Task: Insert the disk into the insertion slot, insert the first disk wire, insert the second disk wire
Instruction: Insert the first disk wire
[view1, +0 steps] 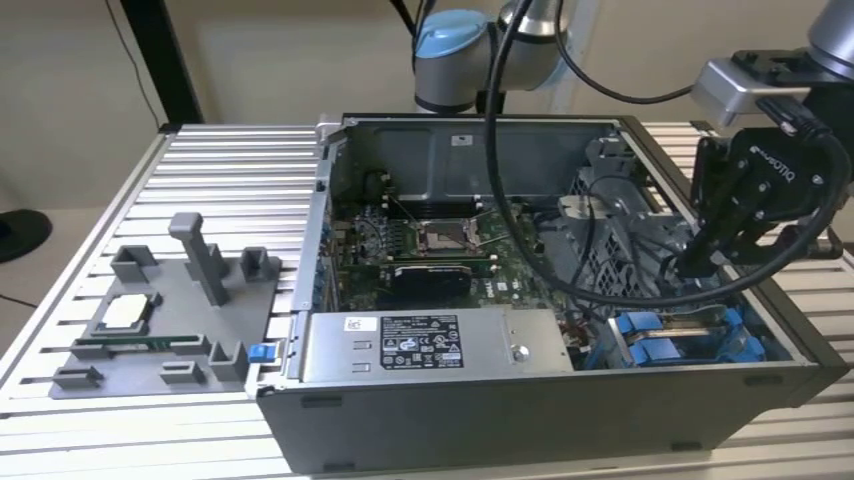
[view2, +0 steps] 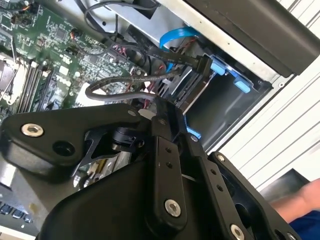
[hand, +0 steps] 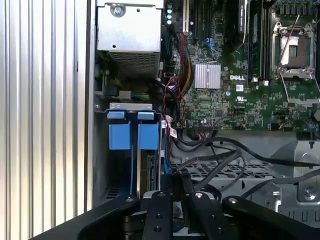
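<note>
The disk sits in the insertion slot (hand: 129, 106) at the case's front corner, on the exterior view's right. Its blue carrier (view1: 663, 350) shows beside a second blue carrier (view1: 638, 322); both blue tabs (hand: 148, 136) face the first wrist camera. My black gripper (view1: 687, 266) hangs just above that bay. Its fingers (hand: 158, 212) stand close together with a dark wire connector between them, and grey wires (view2: 117, 95) loop toward the tips. A black connector (view2: 202, 65) on a flat blue wire (view2: 180, 34) sits at the grey edge of the disk (view2: 197, 92).
The open case (view1: 534, 420) lies on a slatted table (view1: 214, 180). Inside it are the grey labelled power-supply box (view1: 427, 345), the motherboard with the silver CPU socket (view1: 441, 236) and loose black cables (view1: 587, 290). A grey fixture (view1: 167, 320) stands at the exterior view's left.
</note>
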